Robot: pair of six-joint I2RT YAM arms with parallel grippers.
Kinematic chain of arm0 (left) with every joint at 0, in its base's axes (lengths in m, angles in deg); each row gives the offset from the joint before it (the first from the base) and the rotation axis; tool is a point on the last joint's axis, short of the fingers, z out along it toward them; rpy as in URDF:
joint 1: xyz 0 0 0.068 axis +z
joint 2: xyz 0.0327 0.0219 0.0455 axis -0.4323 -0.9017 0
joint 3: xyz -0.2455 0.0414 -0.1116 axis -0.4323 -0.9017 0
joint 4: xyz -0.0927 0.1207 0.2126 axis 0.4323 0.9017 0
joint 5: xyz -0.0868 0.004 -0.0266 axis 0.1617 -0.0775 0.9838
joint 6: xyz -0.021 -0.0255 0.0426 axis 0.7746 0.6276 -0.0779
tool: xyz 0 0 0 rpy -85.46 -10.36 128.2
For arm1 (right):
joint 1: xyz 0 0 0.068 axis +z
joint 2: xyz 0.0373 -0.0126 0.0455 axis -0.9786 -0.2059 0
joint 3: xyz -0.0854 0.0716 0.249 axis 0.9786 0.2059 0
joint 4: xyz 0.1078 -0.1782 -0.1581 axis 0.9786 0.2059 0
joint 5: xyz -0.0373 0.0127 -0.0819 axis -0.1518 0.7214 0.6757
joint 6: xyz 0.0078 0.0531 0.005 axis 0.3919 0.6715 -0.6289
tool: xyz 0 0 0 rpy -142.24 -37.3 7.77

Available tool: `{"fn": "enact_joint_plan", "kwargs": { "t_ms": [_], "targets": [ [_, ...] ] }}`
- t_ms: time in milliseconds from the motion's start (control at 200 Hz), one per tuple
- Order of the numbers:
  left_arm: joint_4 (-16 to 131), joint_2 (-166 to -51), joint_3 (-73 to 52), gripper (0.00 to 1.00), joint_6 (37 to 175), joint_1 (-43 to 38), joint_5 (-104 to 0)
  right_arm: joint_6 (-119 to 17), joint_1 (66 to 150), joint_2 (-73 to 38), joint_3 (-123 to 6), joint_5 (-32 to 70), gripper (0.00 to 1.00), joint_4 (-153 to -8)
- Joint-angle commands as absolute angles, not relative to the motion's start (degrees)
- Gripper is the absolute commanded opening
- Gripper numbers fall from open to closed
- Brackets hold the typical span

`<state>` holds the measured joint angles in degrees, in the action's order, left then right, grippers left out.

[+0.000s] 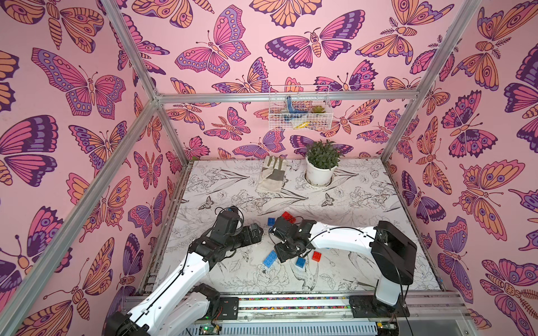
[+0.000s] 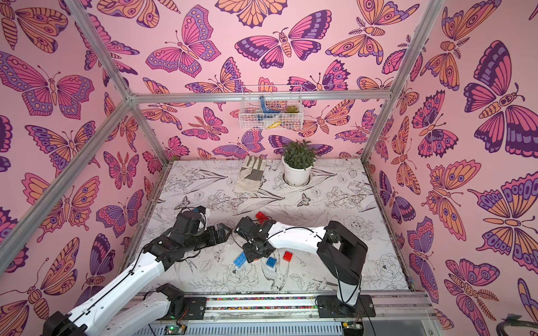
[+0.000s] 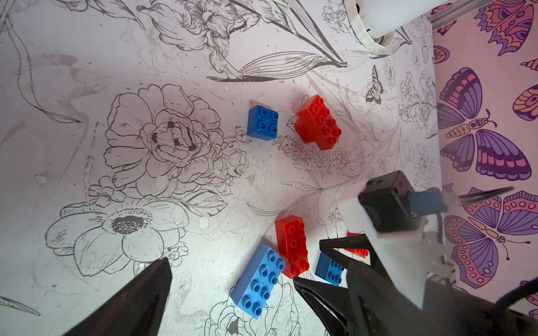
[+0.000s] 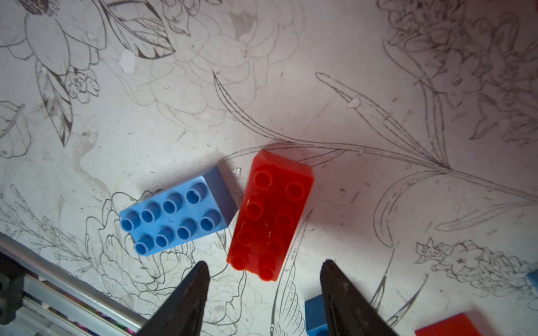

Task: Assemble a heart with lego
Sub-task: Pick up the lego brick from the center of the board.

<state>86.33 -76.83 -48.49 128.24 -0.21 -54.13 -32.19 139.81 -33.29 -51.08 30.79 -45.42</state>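
Both top views bright and even; I read the light as overhead. Pink walls [image 1: 58,145] bow at the frame edges. Soft arm shadows on the desk [image 1: 364,203]. Right wrist view dimmer, with a red glow beside the long red brick [image 4: 270,215]. Right gripper [image 4: 265,262] fingers [image 4: 186,299] blur near the lens.

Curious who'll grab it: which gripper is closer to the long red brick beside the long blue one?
Right. The right gripper hangs open at the long red brick's end; the left gripper hangs wide open, farther back.
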Motion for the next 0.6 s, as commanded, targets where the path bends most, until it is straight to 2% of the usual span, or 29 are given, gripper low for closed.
{"fn": "enact_joint_plan", "kwargs": {
  "t_ms": [0,456,596],
  "targets": [
    [87.46,-76.13,-49.79,1.00,128.29,0.13,-55.39,-31.07,140.85,-35.53,-51.79,30.70,0.65,-46.46],
    [87.66,-75.96,-49.26,1.00,128.17,0.13,-56.33,-33.70,139.50,-38.10,-53.73,39.50,0.62,-42.33],
    [87.57,-76.03,-48.74,1.00,128.31,0.12,-56.92,-35.03,139.38,-39.68,-55.34,37.79,0.56,-42.31]
  ]
}}
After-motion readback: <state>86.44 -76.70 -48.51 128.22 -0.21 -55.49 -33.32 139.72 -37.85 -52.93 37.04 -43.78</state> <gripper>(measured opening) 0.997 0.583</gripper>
